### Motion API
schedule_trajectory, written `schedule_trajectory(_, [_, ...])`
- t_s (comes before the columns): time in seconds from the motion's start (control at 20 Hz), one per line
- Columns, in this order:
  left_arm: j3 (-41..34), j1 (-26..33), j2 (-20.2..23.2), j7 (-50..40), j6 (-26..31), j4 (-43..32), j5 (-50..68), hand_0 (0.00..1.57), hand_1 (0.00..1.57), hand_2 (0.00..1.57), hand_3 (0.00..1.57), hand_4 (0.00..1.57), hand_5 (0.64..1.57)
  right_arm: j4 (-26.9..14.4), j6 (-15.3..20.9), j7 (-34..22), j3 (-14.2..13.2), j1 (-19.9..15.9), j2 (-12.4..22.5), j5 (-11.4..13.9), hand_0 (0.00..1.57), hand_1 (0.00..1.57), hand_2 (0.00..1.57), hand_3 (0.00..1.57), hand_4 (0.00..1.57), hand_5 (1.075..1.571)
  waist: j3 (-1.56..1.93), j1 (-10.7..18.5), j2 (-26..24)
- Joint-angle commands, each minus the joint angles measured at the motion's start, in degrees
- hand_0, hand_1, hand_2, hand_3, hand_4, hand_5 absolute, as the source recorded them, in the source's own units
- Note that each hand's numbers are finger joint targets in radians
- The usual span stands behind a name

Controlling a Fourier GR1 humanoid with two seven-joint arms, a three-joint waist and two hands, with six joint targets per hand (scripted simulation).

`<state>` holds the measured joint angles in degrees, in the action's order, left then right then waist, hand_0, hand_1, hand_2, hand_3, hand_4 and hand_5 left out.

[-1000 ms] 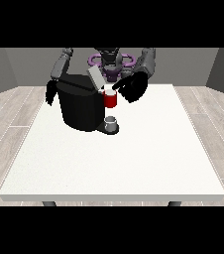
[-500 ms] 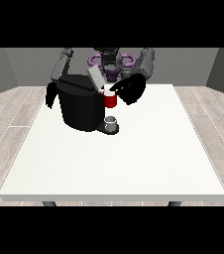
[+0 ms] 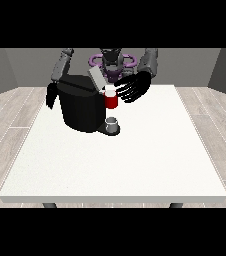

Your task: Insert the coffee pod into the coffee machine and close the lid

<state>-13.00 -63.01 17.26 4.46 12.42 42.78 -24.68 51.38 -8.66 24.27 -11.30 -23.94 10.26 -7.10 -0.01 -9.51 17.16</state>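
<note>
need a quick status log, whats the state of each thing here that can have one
coffee machine: upright on the table, lid raised
red thing at the machine: sits at the machine's front, upright
grey thing: on the machine's base, below the red thing
hand at the view's right: open, fingers spread beside the red thing
hand at the view's left: hangs beside the machine, fingers unclear

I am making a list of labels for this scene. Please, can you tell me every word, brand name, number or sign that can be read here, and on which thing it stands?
None: no text can be read anywhere in the front view.
Coffee machine: plain black body, no brand or number shows.
Red thing at the machine: no print shows.
Table: plain white, no marks.
</note>
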Motion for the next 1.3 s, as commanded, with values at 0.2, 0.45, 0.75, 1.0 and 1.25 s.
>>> schedule_trajectory(0.2, [-0.8, 17.7, -11.0, 7.5, 2.1, 2.5, 7.2, 0.00, 0.00, 0.00, 0.00, 0.00, 1.571, -4.6, -1.4, 3.5, -1.7, 11.7, -0.9, -1.2, 0.00, 0.00, 0.00, 0.00, 0.28, 1.571, -0.01, 8.6, -14.0])
schedule_trajectory(0.45, [-2.8, 31.2, -12.8, 16.7, 5.5, 1.2, 11.3, 0.00, 0.00, 0.00, 0.00, 0.21, 1.571, 0.1, -0.2, 3.1, 1.1, 16.5, -3.6, 0.2, 0.00, 0.00, 0.00, 0.00, 0.17, 1.571, -0.11, 9.7, -21.3])
schedule_trajectory(0.75, [-2.5, 45.0, -11.4, 21.6, 8.3, 0.2, 11.5, 0.00, 0.00, 0.00, 0.00, 0.30, 1.571, 8.8, 0.5, -0.7, 9.4, 22.1, -5.9, 5.8, 0.00, 0.00, 0.00, 0.00, 0.00, 1.571, -0.11, 7.7, -30.7])
schedule_trajectory(1.0, [-4.1, 51.1, -12.3, 18.3, 7.3, -0.8, 13.0, 0.00, 0.00, 0.00, 0.00, 0.32, 1.571, 19.0, 2.0, -8.0, 16.7, 23.7, -9.6, 9.0, 0.00, 0.00, 0.00, 0.00, 0.18, 1.571, -0.10, 4.6, -39.1])
schedule_trajectory(1.25, [-4.5, 54.6, -9.2, 18.4, 10.4, 0.5, 14.2, 0.00, 0.00, 0.00, 0.00, 0.32, 1.571, 28.8, 6.4, -10.9, 21.9, 22.8, -10.2, 9.2, 0.00, 0.00, 0.00, 0.00, 0.21, 1.571, -0.04, 5.0, -40.2])
